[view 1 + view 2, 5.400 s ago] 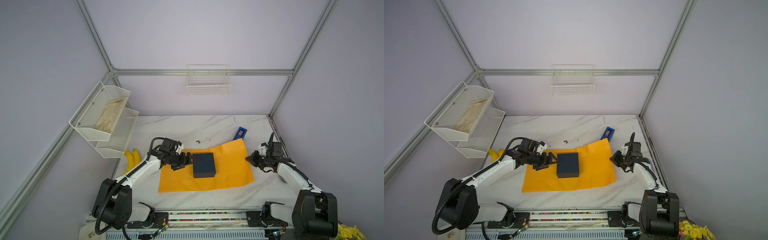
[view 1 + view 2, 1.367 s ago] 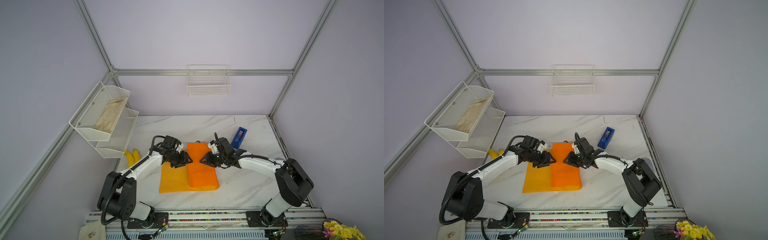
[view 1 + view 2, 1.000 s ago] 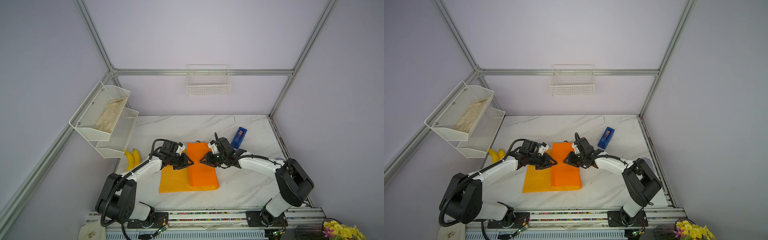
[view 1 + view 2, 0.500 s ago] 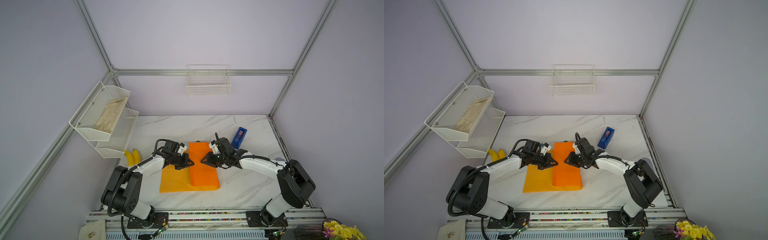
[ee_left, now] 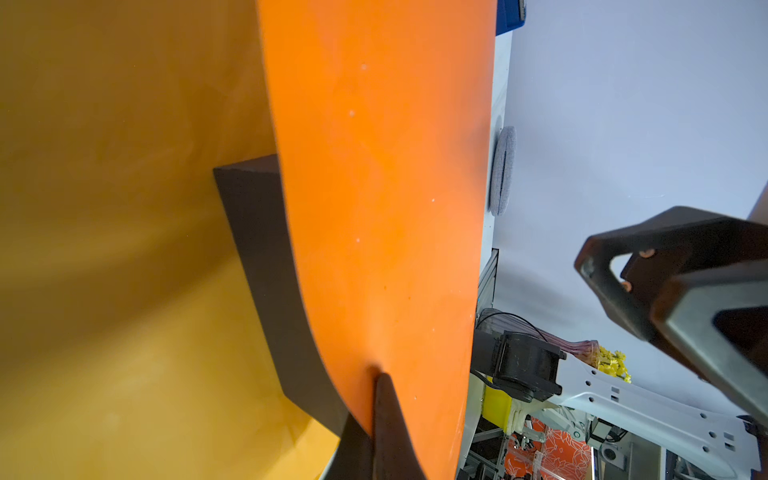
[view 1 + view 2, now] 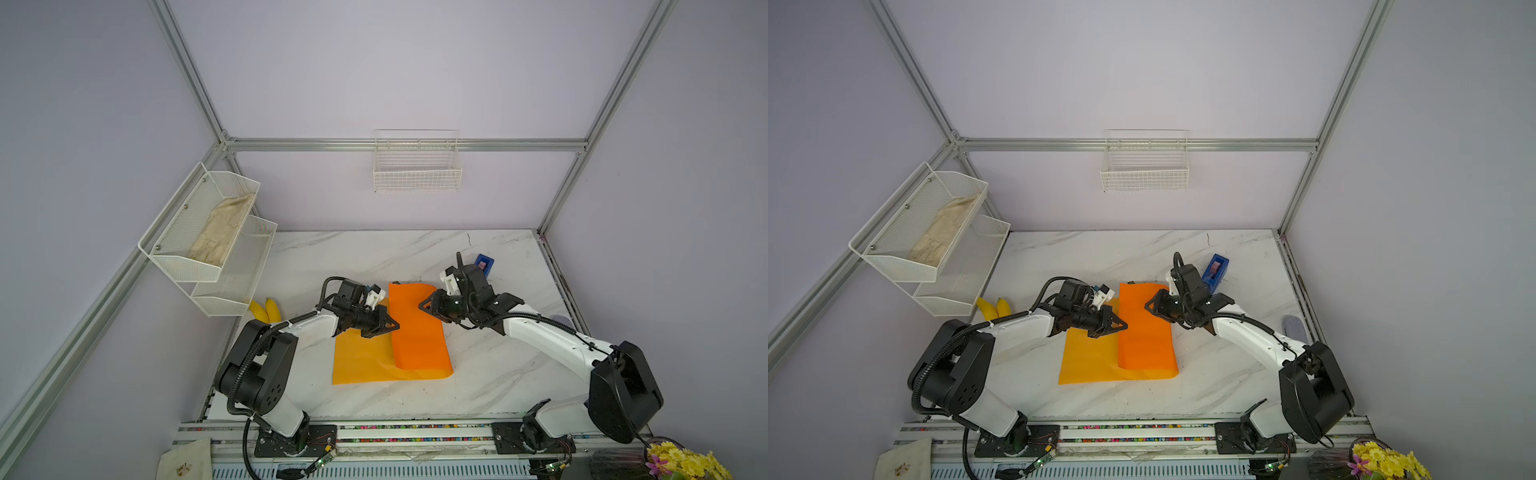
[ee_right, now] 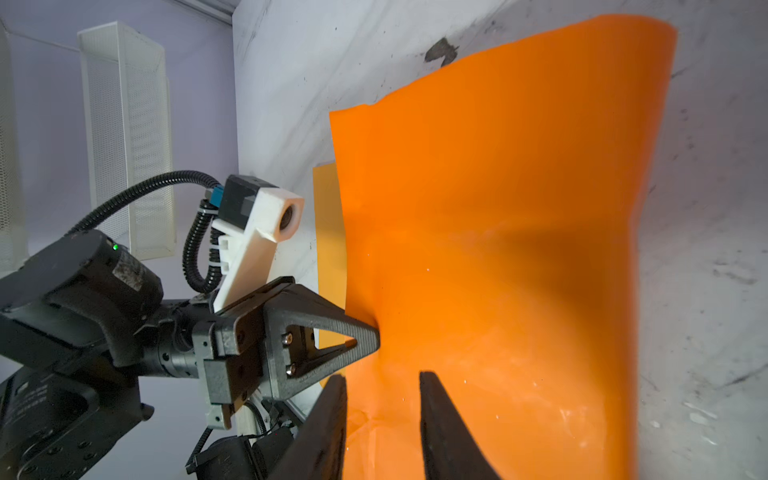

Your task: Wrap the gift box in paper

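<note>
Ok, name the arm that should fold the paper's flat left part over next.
Probably left: the left claw is shut on the paper at the folded flap's edge, right beside the flat part. The right claw is open over the fold.

both top views are bright and evenly lit by soft light from above. the arms throw only faint, soft-edged shadows on the marble table (image 6: pixel 478 374), and the wide lens splays the aluminium posts (image 6: pixel 187 70) outward toward the corners. in the left wrist view the paper (image 5: pixel 374 166) is close and soft, with dim shadow beside the gift box (image 5: pixel 266 257). in the right wrist view a broad dark shadow crosses the orange flap, and the right gripper's fingers (image 7: pixel 440 424) are blurred.
</note>
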